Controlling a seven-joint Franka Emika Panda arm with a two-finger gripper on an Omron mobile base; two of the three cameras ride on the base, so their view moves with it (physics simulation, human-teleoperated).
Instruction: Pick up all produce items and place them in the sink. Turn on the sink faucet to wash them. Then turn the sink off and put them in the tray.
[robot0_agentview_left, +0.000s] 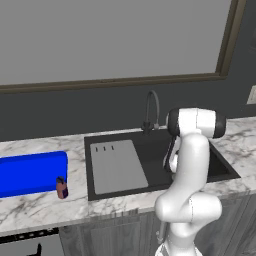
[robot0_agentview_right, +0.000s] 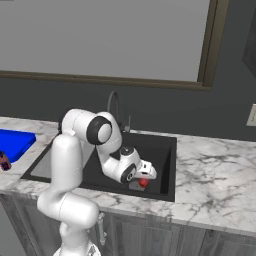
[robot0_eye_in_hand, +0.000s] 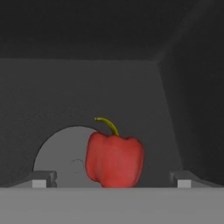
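Red pepper (robot0_eye_in_hand: 114, 161) is sitting on the floor of the sink (robot0_agentview_right: 162, 150), partly over the round grey drain (robot0_eye_in_hand: 61, 155), near the basin's right side wall. Stem is pointing sideways, so it is lying on its side. In the right base view it is showing as a small red blob (robot0_agentview_right: 143, 183) just beside the hand.

Gripper (robot0_eye_in_hand: 111, 179) is hanging low inside the basin with jaws spread wide, one fingertip (robot0_eye_in_hand: 43, 179) on each side of the pepper, nothing gripped. Can't tell whether the tips are touching it; looks like a gap on both sides.

Faucet (robot0_agentview_left: 151, 110) is standing at the back rim, no water showing from it. Grey drainboard (robot0_agentview_left: 117, 165) is covering the left part of the basin. Blue tray (robot0_agentview_left: 31, 173) is lying on the counter left of the sink, well apart from the pepper, with a small brown-red cylinder (robot0_agentview_left: 61, 188) at its front corner.

Progress, judging from the layout: the pepper is already in the sink, so the first step looks done for the one produce item in view. Not clear whether washing is finished. Remaining for sure: lifting the pepper out and setting it in the tray.
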